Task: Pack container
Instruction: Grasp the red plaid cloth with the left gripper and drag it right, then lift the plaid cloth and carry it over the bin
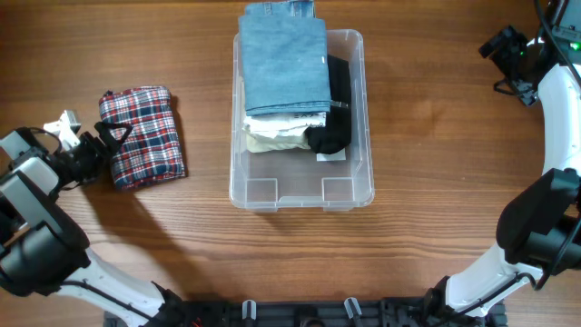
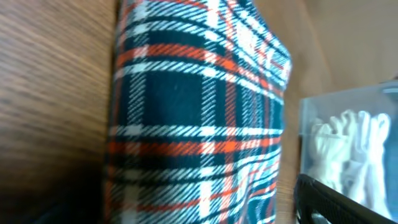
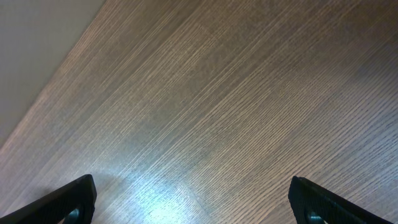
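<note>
Clear plastic is being seen at the middle of the wooden bench [image 1: 436,118], where the container [image 1: 300,206] is being taken up over its far part by folded clothes. Blue denim [image 1: 286,64] is being carried on top of the pile, its far end overhanging the far rim. A cream garment [image 1: 277,136] is being shown beneath it, and a black garment [image 1: 336,113] is being seen along the right wall. The near strip of the container's floor is being shown bare. Well to the left, a folded red, navy and white plaid cloth [image 1: 142,136] is being seen lying flat on the bench, apart from the container. The left jaws are being held spread at that cloth's left edge; whether the cloth is being touched cannot be told. The right jaws are being held spread wide over bare wood at the far right.
</note>
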